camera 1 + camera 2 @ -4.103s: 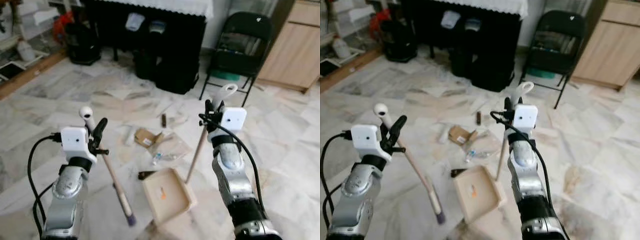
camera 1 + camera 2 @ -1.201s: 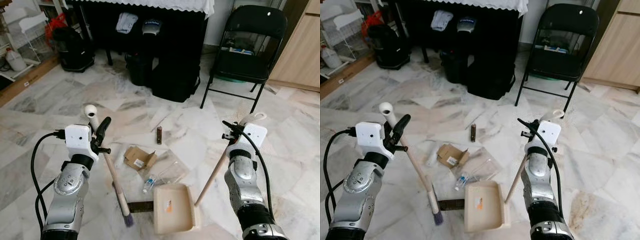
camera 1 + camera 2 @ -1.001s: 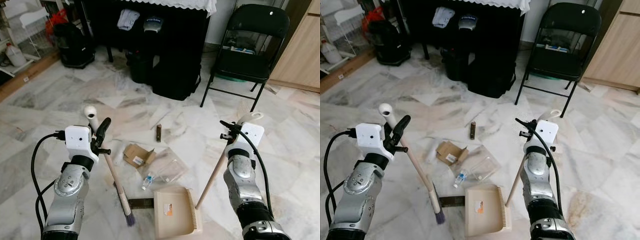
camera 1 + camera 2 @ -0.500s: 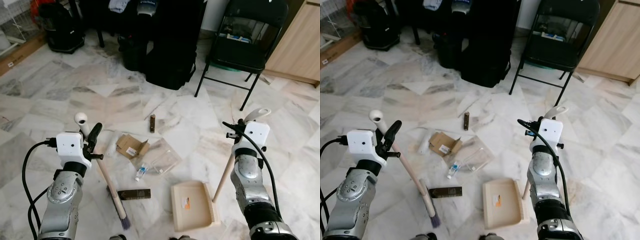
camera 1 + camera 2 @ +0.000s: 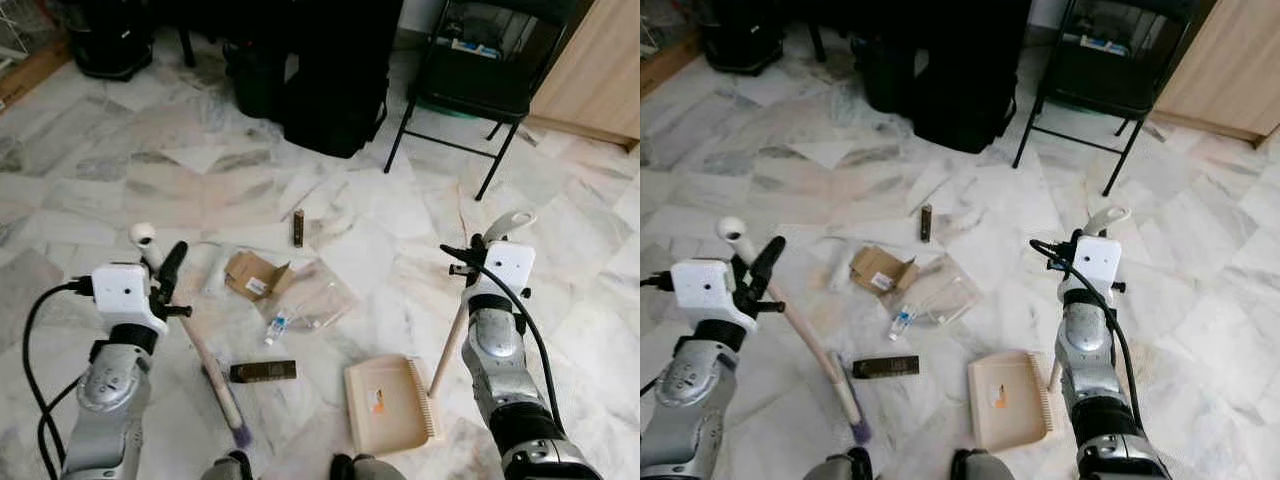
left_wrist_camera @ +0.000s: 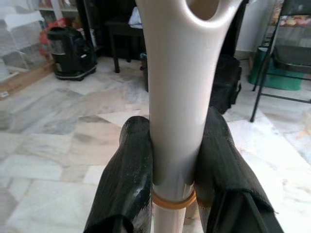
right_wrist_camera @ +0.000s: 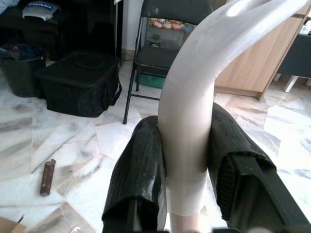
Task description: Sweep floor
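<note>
My left gripper [image 5: 168, 272] is shut on the pale handle of a broom [image 5: 205, 360]. The broom slants down to its purple-tipped brush [image 5: 240, 434] on the marble floor. My right gripper [image 5: 468, 258] is shut on the curved top of the dustpan handle [image 5: 447, 345]. The beige dustpan [image 5: 388, 405] lies flat on the floor at lower right of the litter. The litter is a cardboard piece [image 5: 250, 275], a clear plastic bag [image 5: 318, 295], a small bottle [image 5: 275, 325] and a dark bar [image 5: 263, 371]. The wrist views show the fingers [image 6: 127, 179] [image 7: 141, 179] clamped on each handle.
A short brown stick [image 5: 298, 227] lies farther out on the floor. A black folding chair [image 5: 470, 85] stands ahead on the right, with a wooden cabinet [image 5: 595, 65] beside it. Black bags [image 5: 330, 100] sit under a dark table ahead. My feet [image 5: 235, 466] show at the bottom edge.
The camera has tilted down, so my feet now show. The dustpan has slid right, away from the dark bar. Both grippers keep their hold.
</note>
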Robot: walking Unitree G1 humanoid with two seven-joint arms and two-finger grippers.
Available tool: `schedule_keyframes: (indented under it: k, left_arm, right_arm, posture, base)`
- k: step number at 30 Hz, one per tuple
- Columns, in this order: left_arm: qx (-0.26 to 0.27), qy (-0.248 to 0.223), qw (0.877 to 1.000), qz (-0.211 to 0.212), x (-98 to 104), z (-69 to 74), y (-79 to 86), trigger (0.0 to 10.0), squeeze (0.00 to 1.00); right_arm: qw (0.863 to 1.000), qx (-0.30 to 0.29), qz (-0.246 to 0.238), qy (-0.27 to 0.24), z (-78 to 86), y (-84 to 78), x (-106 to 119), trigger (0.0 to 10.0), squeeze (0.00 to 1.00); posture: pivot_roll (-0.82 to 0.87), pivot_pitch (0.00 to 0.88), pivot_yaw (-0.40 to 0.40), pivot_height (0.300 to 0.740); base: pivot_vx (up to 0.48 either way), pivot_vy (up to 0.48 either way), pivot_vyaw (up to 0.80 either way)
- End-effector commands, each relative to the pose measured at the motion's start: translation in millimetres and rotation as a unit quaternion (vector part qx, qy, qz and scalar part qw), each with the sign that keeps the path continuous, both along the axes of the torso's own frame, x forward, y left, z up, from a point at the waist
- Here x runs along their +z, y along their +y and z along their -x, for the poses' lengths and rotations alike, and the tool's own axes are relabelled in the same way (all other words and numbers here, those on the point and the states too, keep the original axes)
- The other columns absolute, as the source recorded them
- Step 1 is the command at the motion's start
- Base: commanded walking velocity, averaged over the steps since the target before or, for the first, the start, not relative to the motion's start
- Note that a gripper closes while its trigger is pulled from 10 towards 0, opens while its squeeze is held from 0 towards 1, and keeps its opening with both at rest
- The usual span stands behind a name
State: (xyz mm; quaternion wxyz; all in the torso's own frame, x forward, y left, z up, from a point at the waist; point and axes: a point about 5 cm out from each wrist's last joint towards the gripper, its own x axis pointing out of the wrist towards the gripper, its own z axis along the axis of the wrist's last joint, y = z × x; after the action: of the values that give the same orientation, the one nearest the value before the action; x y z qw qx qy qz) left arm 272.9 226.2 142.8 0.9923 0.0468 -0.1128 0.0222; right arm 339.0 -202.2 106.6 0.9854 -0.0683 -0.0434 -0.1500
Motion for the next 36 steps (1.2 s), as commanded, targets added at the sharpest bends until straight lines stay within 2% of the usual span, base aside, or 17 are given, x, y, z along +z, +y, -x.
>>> schedule_keyframes:
  k: [1, 3, 7, 13, 18, 24, 30, 36]
  left_arm:
    - [0.010, -0.018, 1.000, -0.015, 9.3, 3.2, 6.1, 10.0, 0.00]
    - [0.015, -0.021, 1.000, -0.018, 11.4, 4.9, 8.8, 10.0, 0.00]
    - [0.017, -0.021, 0.999, -0.021, 12.4, 8.1, 9.8, 10.0, 0.00]
    - [0.014, -0.022, 0.999, -0.021, 14.7, 11.1, 6.5, 10.0, 0.00]
    - [0.006, -0.030, 0.999, -0.028, 23.8, 11.9, 5.1, 10.0, 0.00]
    - [0.007, -0.035, 0.999, -0.035, 32.0, 15.1, 9.2, 10.0, 0.00]
    - [0.008, -0.023, 0.999, -0.035, 28.8, 21.3, 8.9, 10.0, 0.00]
    - [0.010, -0.022, 0.999, -0.033, 30.0, 22.2, 9.6, 10.0, 0.00]
  right_arm:
    - [0.999, 0.007, 0.019, -0.025, -4.1, -1.7, 11.6, 10.0, 0.00]
    - [0.998, 0.024, 0.039, -0.045, -7.3, 2.2, 20.3, 10.0, 0.00]
    - [0.995, 0.049, 0.049, -0.070, -11.5, 9.2, 29.9, 10.0, 0.00]
    - [0.994, 0.066, 0.034, -0.079, -13.3, 16.4, 29.6, 10.0, 0.00]
    - [0.993, 0.090, 0.032, -0.065, -12.2, 24.7, 19.2, 10.0, 0.00]
    - [0.994, 0.096, 0.032, -0.049, -7.9, 26.2, 7.3, 10.0, 0.00]
    - [0.993, 0.102, 0.041, -0.031, -3.1, 25.3, -3.6, 10.0, 0.00]
    - [0.992, 0.100, 0.040, -0.059, -9.9, 23.8, 11.5, 10.0, 0.00]
  posture:
    - [-0.04, 0.272, -0.092, 0.740]
    - [-0.03, 0.274, -0.094, 0.740]
    - [-0.03, 0.277, -0.093, 0.740]
    - [-0.02, 0.303, -0.088, 0.740]
    - [0.00, 0.338, -0.078, 0.740]
    - [0.01, 0.359, -0.069, 0.740]
    - [0.02, 0.368, -0.071, 0.740]
    - [0.01, 0.370, -0.082, 0.740]
  base:
    - [0.000, 0.000, 0.00]
    - [0.000, 0.000, 0.00]
    - [0.000, 0.000, 0.00]
    - [0.000, 0.000, 0.00]
    - [0.000, 0.000, 0.00]
    - [0.000, 0.000, 0.00]
    - [0.000, 0.000, 0.00]
    - [0.000, 0.000, 0.00]
